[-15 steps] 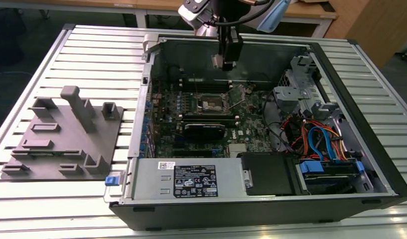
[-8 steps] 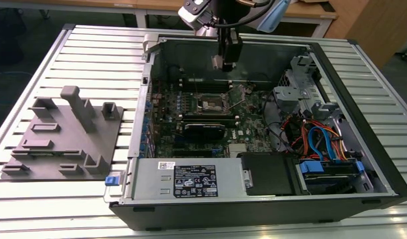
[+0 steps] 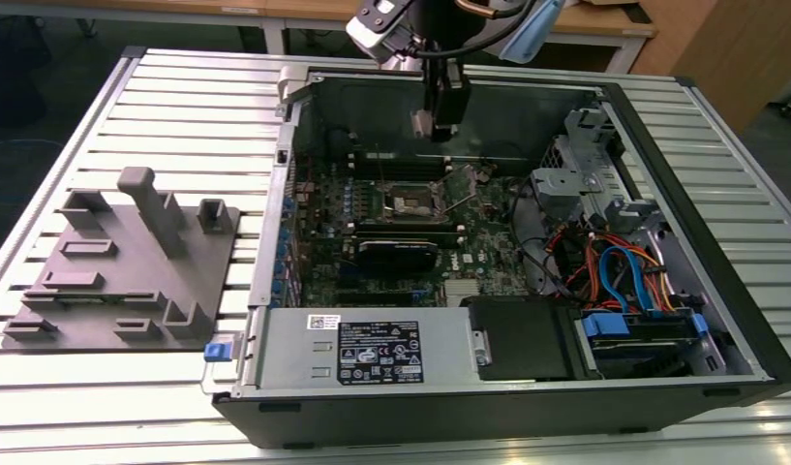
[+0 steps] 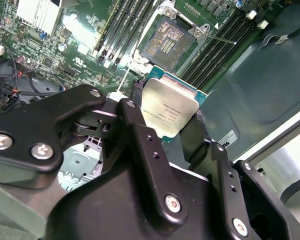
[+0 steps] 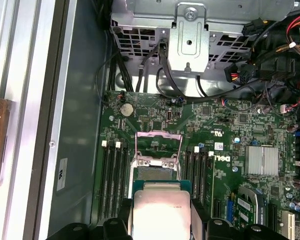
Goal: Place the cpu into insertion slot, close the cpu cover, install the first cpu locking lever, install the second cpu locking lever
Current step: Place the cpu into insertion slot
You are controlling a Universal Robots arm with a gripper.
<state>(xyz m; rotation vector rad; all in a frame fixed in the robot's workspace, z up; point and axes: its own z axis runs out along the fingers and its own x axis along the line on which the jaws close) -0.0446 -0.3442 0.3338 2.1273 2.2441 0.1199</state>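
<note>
**cpu held over open socket, not yet seated**

- One slatted metal desk (image 3: pixel 175 107) is noted. It carries one open computer case (image 3: pixel 499 407), and one grey fixture (image 3: pixel 124 271) beside the case at the exterior view's left.
- Inside the case: one green motherboard (image 3: pixel 320 242), one power supply (image 3: pixel 369 354) along the near wall, one perforated drive cage (image 5: pixel 190 35), and a tangle of red, orange and blue cables (image 3: pixel 615 271) at the exterior view's right.
- One arm is counted. Its hand (image 3: pixel 437 131) hangs within the case walls, above the board and toward the far wall.
- Two banks of long black memory slots (image 5: pixel 115 175) are seen, one on either side of the socket. One finned silver heatsink (image 5: pixel 262 160) sits well apart from them.
- One insertion slot (image 4: pixel 169 42) is recorded, its contact field left bare. In the first wrist view it is partly hidden behind the held chip.
- One cpu cover (image 5: pixel 158 145) stands raised at the slot's edge, clear of the opening.
- One thin locking lever (image 4: pixel 217 38) juts from a socket corner, across the neighbouring memory slots.
- One cpu (image 4: pixel 170 112) is pinched by two opposite edges between the hand's black fingers (image 4: pixel 140 135). It is held tilted in the air near the slot and is not touching it.
</note>
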